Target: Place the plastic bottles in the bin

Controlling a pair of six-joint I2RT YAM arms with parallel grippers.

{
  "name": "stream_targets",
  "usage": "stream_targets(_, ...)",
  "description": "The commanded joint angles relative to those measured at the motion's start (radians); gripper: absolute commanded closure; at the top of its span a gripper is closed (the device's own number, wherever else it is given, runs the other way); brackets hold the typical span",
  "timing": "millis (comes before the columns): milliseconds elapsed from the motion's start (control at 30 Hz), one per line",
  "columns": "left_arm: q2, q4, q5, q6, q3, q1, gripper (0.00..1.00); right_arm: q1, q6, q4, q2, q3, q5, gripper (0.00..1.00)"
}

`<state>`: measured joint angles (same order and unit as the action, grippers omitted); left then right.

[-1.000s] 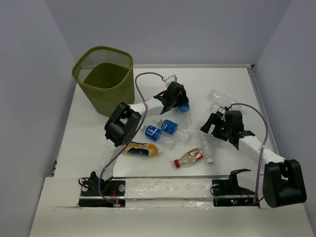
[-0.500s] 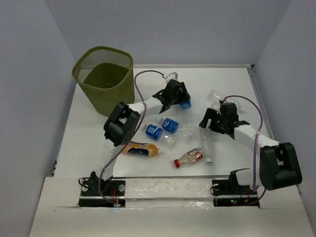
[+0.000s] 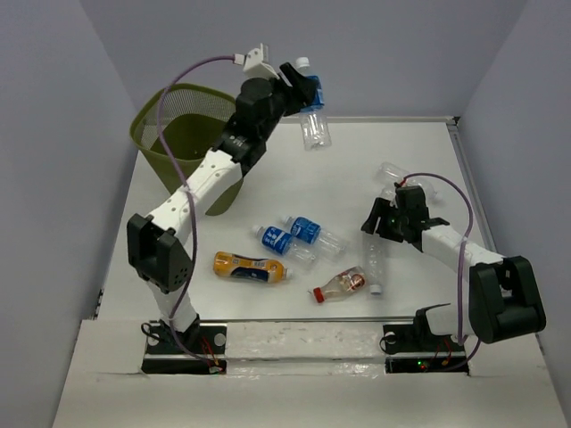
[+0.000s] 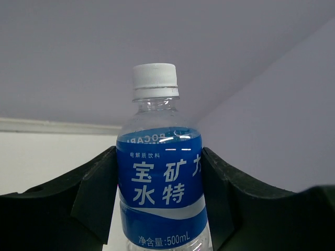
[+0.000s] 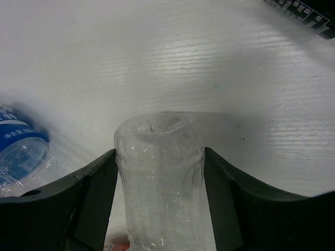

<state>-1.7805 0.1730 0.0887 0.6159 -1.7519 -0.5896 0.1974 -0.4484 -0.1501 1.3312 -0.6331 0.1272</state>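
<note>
One bin [image 3: 161, 160], two gripped bottles [image 3: 311, 125] [image 3: 373, 259]

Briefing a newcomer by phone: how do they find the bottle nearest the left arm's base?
From the green mesh bin at far left, come toward the arm bases. The bottle lies on its side there, the only orange one; its neighbours are clear or blue-labelled.
</note>
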Motion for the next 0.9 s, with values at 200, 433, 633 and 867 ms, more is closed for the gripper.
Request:
stream_targets(200,0.266,-0.093,0.118,-0.134,-0.024,0.221,0.56,0.007,0.002,0.004,-0.088,-0.011,-0.061,0.53)
stream_targets(433,0.309,-0.109,0.164,-0.156,-0.006,0.402,0.56,0.007,0.01,-0.006,-0.148,-0.011,-0.087,0.62)
stream_targets(633,0.277,-0.102,0.264,-0.203,-0.015,0.493,0.57,0.007,0.017,-0.025,-0.207,-0.005,-0.11,0.66)
stream_targets(867,0.243,-0.017,0.405,-0.311,0.031,0.498,0.56,0.007,0.013,-0.046,-0.276,-0.005,-0.121,0.69)
